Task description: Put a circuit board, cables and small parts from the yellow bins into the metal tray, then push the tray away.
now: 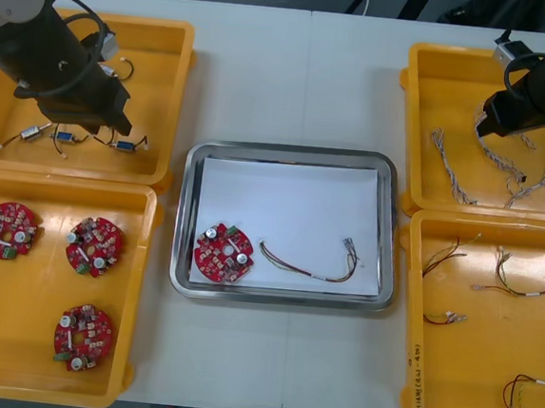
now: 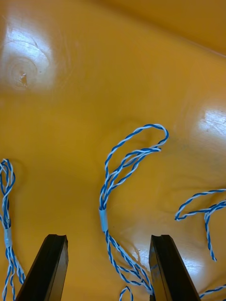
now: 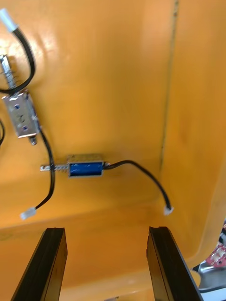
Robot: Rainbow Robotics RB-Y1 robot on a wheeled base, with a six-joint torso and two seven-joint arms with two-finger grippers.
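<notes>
1. Black fingers of the left jaws stand apart, released and empty, above the floor of the far-left yellow bin. From above, the left arm hides them from me.
2. Just beyond those fingers lies a small metal part: a boxy blue body, a spring at one end and a thin black lead ending in a white plug. A silvery part lies near it, its own lead in full view.
3. Over the glossy floor of the far-right yellow bin, the right jaws are likewise released, fingers apart with nothing gripped. The right arm covers them in the front view.
4. Between them lies a twisted blue and white cable, looped. Its tail passes close by one finger, and I cannot tell whether they touch.
5. On the tabletop between the bins sits the metal tray, shiny-rimmed and white inside. It holds a round red circuit board in its near-left corner and a red and yellow cable beside it, apart.
6. Three more boards lie in the near-left bin. Thin cables lie in the near-right bin, too fine for me to sort.
</notes>
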